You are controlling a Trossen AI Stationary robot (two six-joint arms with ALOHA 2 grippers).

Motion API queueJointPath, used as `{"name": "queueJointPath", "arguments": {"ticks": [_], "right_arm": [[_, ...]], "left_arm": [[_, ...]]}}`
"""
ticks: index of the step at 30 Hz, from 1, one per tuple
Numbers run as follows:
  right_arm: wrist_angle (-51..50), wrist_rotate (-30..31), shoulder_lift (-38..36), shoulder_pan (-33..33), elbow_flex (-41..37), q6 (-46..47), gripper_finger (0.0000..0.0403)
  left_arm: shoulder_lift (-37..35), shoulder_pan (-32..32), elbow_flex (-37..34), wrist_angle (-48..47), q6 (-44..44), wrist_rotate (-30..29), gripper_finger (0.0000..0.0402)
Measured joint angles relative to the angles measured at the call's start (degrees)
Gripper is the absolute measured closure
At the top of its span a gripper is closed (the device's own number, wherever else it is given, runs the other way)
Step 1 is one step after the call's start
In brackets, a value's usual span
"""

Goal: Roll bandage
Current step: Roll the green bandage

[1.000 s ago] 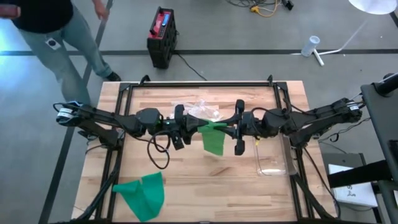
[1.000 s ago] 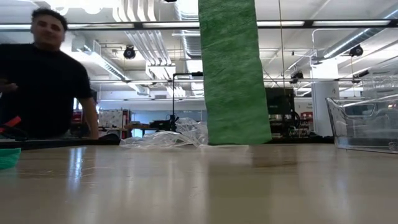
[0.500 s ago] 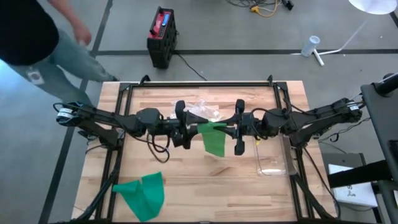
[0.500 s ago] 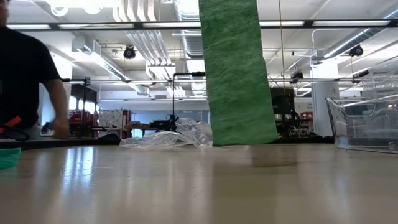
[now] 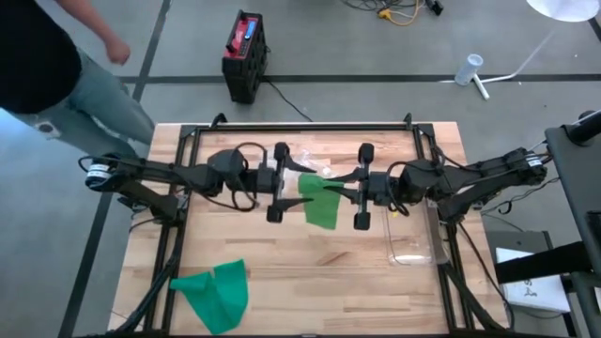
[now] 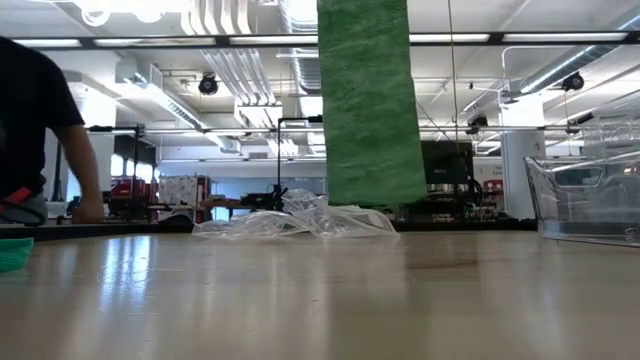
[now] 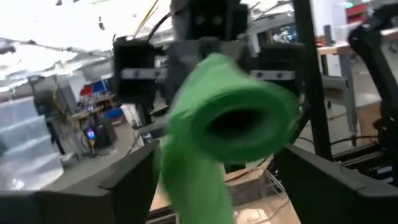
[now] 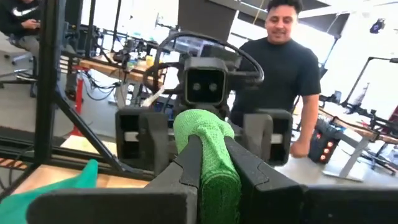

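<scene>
A wooden table lies under both my claws. My right claw is clamped on a green bandage, its top rolled into a tube, its loose tail hanging toward the tabletop. My left claw faces it just beside the roll, fingers spread apart, touching nothing.

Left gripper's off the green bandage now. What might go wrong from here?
1. Only the right gripper pinches the half-rolled green bandage; the roll may loosen or slip out.
2. Its hanging tail ends just above the crumpled plastic wrap and may snag there.
3. The open left gripper sits close, so re-gripping risks knocking the roll.
</scene>
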Motion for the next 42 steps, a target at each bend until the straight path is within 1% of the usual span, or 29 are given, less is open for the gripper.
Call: {"name": "queueJointPath", "arguments": {"ticks": [4,6,8,9,11,15,16,17,20,22,25,28,31,32,34,37,39,42], "right_arm": [[-0.07,3.51,0.69,-0.19,-0.52,-0.59,0.0371],[0.25,5.21,1.21,-0.24,-0.54,-0.73,0.0369],[0.38,5.57,1.25,-0.24,-0.58,-0.73,0.0367],[0.81,5.57,1.21,-0.24,-0.57,-0.71,0.0366],[0.89,6.18,1.16,-0.24,-0.56,-0.58,0.0365],[0.74,6.22,1.16,-0.24,-0.37,0.06,0.0361],[0.46,6.22,1.16,-0.24,-0.23,-0.04,0.0358],[0.07,6.24,1.16,-0.24,0.02,-0.48,0.0352],[-4.09,6.28,0.8,-0.13,1.55,-2.91,0.0321],[-7.22,6.29,0.41,0.18,3.35,-5.32,0.0293],[-9.38,6.45,-0.36,1.07,6.58,-9.25,0.0249],[-10.92,6.66,-0.17,2.48,7.88,-15.81,0.0211],[-12.29,8.04,0.97,4.0,7.01,-24.52,0.0184],[-12.18,9.69,1.25,4.42,6.65,-26.7,0.0178],[-12.23,14.74,1.77,5.18,5.81,-31.14,0.017],[-12.24,21.77,3.29,5.53,4.94,-34.28,0.0165],[-12.58,22.58,4.24,5.76,4.69,-33.73,0.0166],[-12.2,22.67,4.15,6.23,4.67,-30.27,0.0172]], "left_arm": [[-0.02,0.27,0.0,2.62,-1.13,0.0,0.0092],[-0.02,0.29,0.0,3.18,-2.23,-0.54,0.0106],[-0.02,0.38,0.0,3.03,-2.85,-3.15,0.0137],[-0.02,0.47,0.0,2.58,-2.85,-4.75,0.0158],[-0.04,0.72,0.0,1.75,-2.89,-6.31,0.0214],[-0.05,1.29,0.0,1.74,-2.89,-6.23,0.0356],[-0.09,1.47,0.0,1.64,-2.91,-6.25,0.0373],[-0.11,1.61,0.0,1.7,-3.12,-6.25,0.0378],[-0.11,2.18,0.0,0.85,-6.27,-6.2,0.0365],[-0.2,2.75,0.0,-0.02,-9.81,-6.24,0.0364],[-0.31,4.45,-0.02,-1.5,-15.96,-7.55,0.0376],[-0.28,6.55,-0.54,-2.84,-21.66,-7.09,0.0378],[-0.28,9.3,-1.3,-2.8,-28.62,-2.29,0.0378],[-0.26,10.16,-1.48,-2.85,-31.03,0.11,0.0377],[-0.26,11.1,-1.57,-2.92,-34.21,2.95,0.0368],[-0.26,11.0,-1.57,-3.26,-34.14,3.92,0.036],[-0.26,10.86,-1.57,-3.49,-33.39,4.26,0.0362],[-0.26,10.55,-1.57,-3.62,-26.5,3.94,0.037]]}}
